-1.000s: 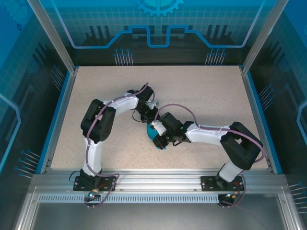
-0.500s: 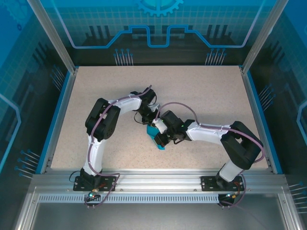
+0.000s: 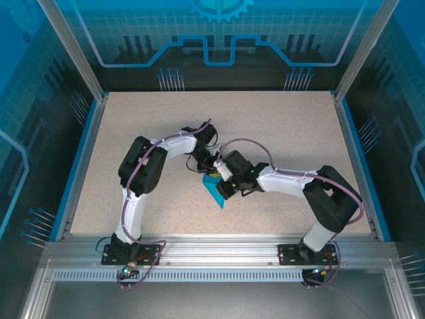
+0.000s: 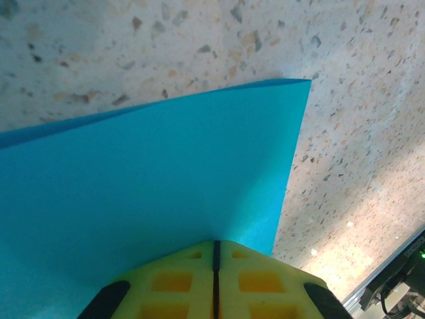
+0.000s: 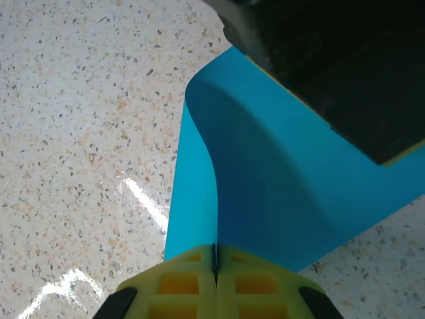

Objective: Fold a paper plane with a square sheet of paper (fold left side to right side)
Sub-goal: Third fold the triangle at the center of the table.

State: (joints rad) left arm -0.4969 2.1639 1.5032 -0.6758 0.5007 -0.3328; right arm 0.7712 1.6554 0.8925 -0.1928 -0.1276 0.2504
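Note:
The teal-blue sheet of paper (image 3: 214,190) lies folded at the table's middle, narrow, with a pointed near end. In the right wrist view the paper (image 5: 279,179) bows up off the table and one edge runs into the shut yellow jaws of my right gripper (image 5: 214,256), which pinches it. My right gripper (image 3: 223,186) sits at the paper's right side. My left gripper (image 3: 206,170) is at its far end. In the left wrist view the paper (image 4: 146,193) spreads flat under my left gripper (image 4: 216,247), whose jaws are shut with their tips against the sheet.
A speckled beige tabletop (image 3: 279,126) with blue side rails (image 3: 78,166) and an aluminium frame at the near edge (image 3: 219,249). The two forearms nearly meet over the paper. The left gripper's dark body (image 5: 332,60) hangs over the sheet's far part.
The left jaws have closed fully. The right gripper has shifted slightly farther back, and the paper now shows as a longer, pointed shape instead of a small bunched patch.

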